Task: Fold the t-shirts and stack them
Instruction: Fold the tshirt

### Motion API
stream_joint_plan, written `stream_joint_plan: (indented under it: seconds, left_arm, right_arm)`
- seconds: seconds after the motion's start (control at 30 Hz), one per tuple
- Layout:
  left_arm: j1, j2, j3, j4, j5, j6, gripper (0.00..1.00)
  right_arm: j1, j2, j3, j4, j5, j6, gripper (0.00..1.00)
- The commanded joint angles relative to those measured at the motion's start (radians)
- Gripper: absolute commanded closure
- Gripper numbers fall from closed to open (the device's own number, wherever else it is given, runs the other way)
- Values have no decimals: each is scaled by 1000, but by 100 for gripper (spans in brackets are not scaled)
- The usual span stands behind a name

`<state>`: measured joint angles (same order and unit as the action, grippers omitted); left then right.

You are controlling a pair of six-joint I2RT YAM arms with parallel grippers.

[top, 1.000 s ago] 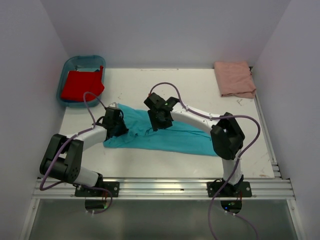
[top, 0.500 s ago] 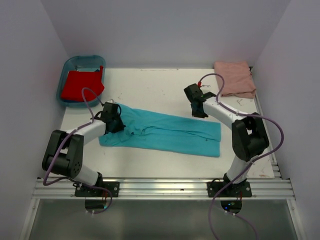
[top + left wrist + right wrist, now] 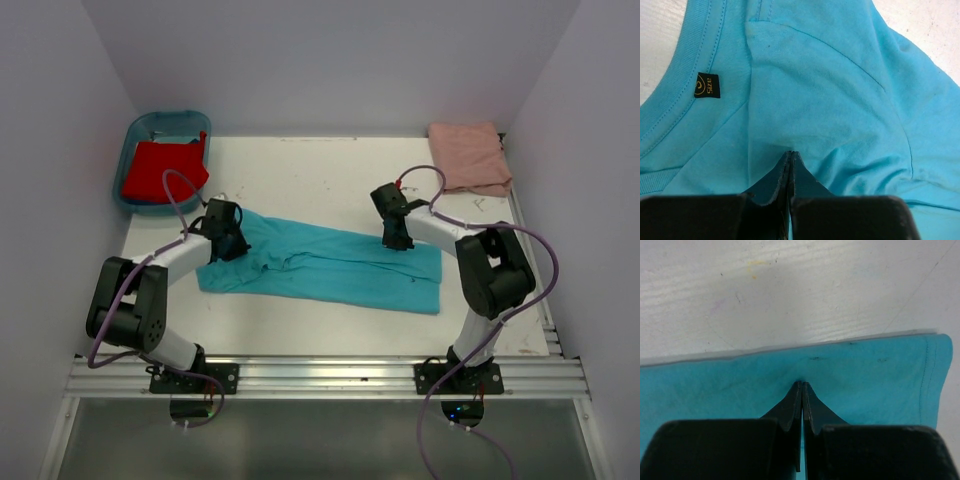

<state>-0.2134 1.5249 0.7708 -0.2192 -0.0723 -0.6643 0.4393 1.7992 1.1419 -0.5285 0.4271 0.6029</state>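
Note:
The turquoise t-shirt (image 3: 330, 265) lies in a long flat band across the table's middle. My left gripper (image 3: 225, 243) is shut, its tips down on the cloth at the shirt's left end. In the left wrist view that gripper (image 3: 791, 152) touches the turquoise t-shirt (image 3: 830, 75) below the collar, near the dark neck label (image 3: 706, 85). My right gripper (image 3: 398, 240) is shut too. Its tips (image 3: 802, 383) rest on the shirt (image 3: 865, 370) just inside the far edge, near the hem. No cloth shows between either pair of jaws. The pink t-shirt (image 3: 468, 158) lies folded at the back right. The red t-shirt (image 3: 160, 170) is in the tub.
A blue plastic tub (image 3: 140, 125) stands at the back left corner with the red shirt in it. White walls close in the table on three sides. Bare white tabletop (image 3: 790, 290) shows beyond the shirt's far edge.
The right gripper shut, swung to the right and came down at the far edge. The shirt now lies spread out to the right. The left gripper shifted slightly back.

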Motion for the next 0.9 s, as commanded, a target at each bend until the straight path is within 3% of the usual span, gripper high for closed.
stream_joint_plan:
  seconds: [0.0, 0.23, 0.5, 0.63, 0.77, 0.87]
  left_arm:
    - [6, -5, -14, 12, -20, 12, 100]
    - [8, 69, -10, 47, -20, -11, 100]
    - [22, 267, 159, 72, 0, -49, 100]
    - [31, 417, 330, 37, 28, -32, 100]
    - [43, 636, 605, -81, 84, -9, 100]
    - [46, 705, 735, -98, 133, 38, 100]
  right_arm:
    - [1, -40, -21, 39, -40, 8, 100]
    - [3, -29, -97, 67, -83, 18, 100]
    - [36, -55, -238, 139, -155, 31, 100]
    - [94, -38, -283, 171, -182, 54, 100]
    - [197, -3, -306, 173, -201, 96, 100]
    - [246, -7, -330, 177, -231, 127, 100]
